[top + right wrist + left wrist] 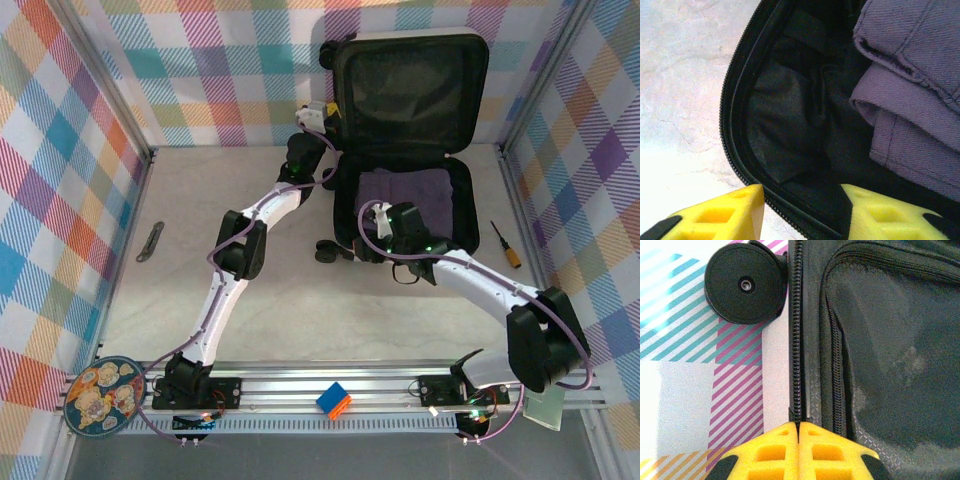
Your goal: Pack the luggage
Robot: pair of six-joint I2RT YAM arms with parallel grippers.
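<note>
The luggage (410, 90) lies open at the far side of the tabletop (220, 190), its base flat and its lid propped upright against the back wall, with a folded purple garment (910, 100) already in the base. The left tool (798, 437) is pressed together at the lid's left edge, just below a black wheel (745, 287). The zipper seam (796, 340) runs straight into the line where its pads meet, but whether they truly pinch that thin rim cannot be told. The right tool (802, 200) is spread across the base's near-left corner, one pad outside over the tabletop and the other inside over the black lining, beside the garment. Packing looks largely done and closing the lid seems the step at hand. The risks follow from that. A shallow hold on the narrow seam could slip, letting the lid drop freely. If the lid comes down while the right arm reaches over the base, it would strike that arm. Should the right tool close, its inner pad could snag lining or garment cloth. Any fold left over the rim could jam the zipper, and the wheeled case may roll if pushed sideways.
</note>
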